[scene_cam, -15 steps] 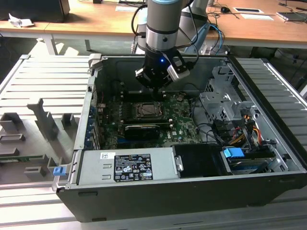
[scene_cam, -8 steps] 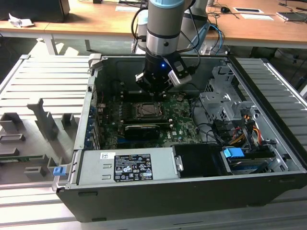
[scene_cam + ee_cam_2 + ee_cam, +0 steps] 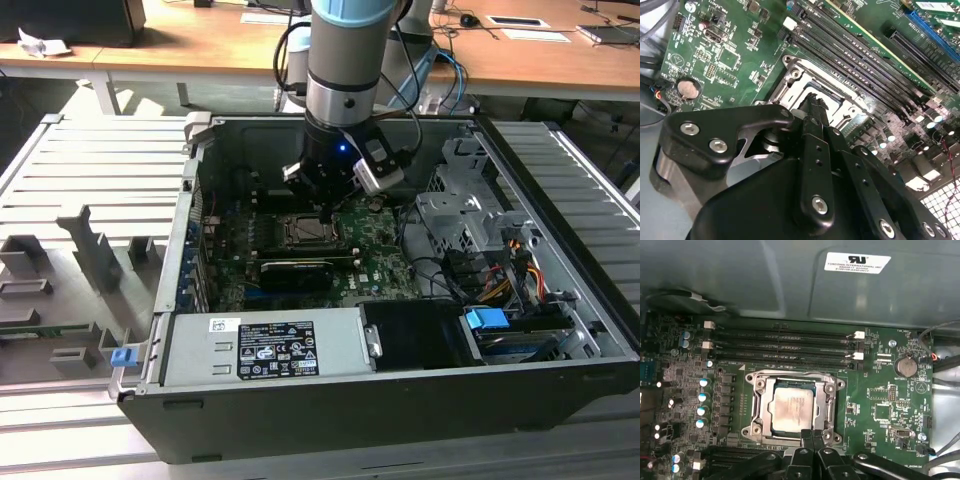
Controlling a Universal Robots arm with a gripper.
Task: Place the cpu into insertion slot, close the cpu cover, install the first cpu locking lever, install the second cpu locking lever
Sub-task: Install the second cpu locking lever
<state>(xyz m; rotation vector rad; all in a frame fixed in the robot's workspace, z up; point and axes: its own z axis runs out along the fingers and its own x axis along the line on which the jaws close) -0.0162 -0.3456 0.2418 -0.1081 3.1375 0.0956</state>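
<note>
Gripper hanging low over the insertion slot on the green motherboard inside the open computer case; fingers pressed together, clamped on nothing. In the first wrist view, the cpu is sitting in the insertion slot, pale metal face up, with the cpu cover lying closed around it. Fingertips are hovering above the socket's edge, just beside the chip. Memory slots are running alongside the socket.
</note>
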